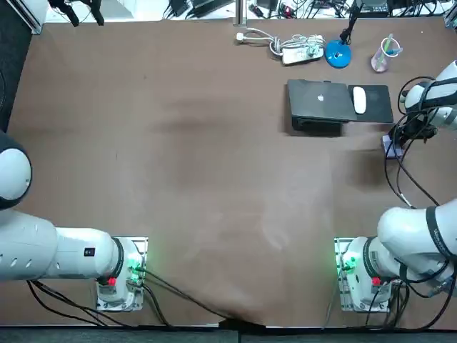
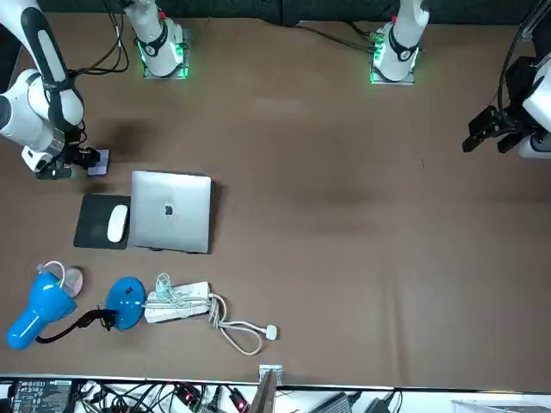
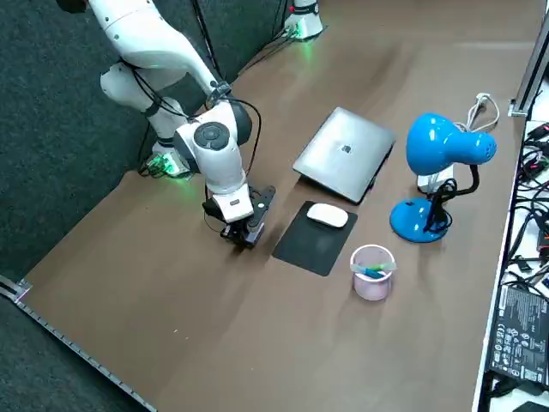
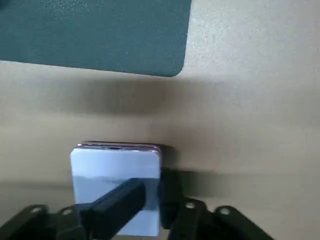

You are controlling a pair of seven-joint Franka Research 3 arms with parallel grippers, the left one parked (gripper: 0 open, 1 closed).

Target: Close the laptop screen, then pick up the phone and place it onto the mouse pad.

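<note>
The silver laptop (image 1: 319, 101) (image 2: 172, 211) (image 3: 345, 154) lies with its lid down. Beside it, the dark mouse pad (image 1: 377, 107) (image 2: 93, 231) (image 3: 310, 243) carries a white mouse (image 1: 359, 99) (image 2: 116, 224). The lavender phone (image 1: 390, 146) (image 2: 98, 162) (image 4: 115, 167) lies flat on the table, just off the pad's near edge (image 4: 95, 35). My right gripper (image 1: 398, 139) (image 2: 76, 162) (image 3: 244, 235) (image 4: 154, 184) is low over the phone's edge. It is open, with nothing gripped between the tips. In the right side view the gripper hides the phone.
A blue desk lamp (image 3: 442, 163) (image 2: 52, 310), a power strip with cable (image 1: 300, 50) (image 2: 181, 301) and a clear cup (image 1: 384, 56) (image 3: 371, 270) stand along the far side beyond the laptop and pad. The table's right edge runs well away from the gripper.
</note>
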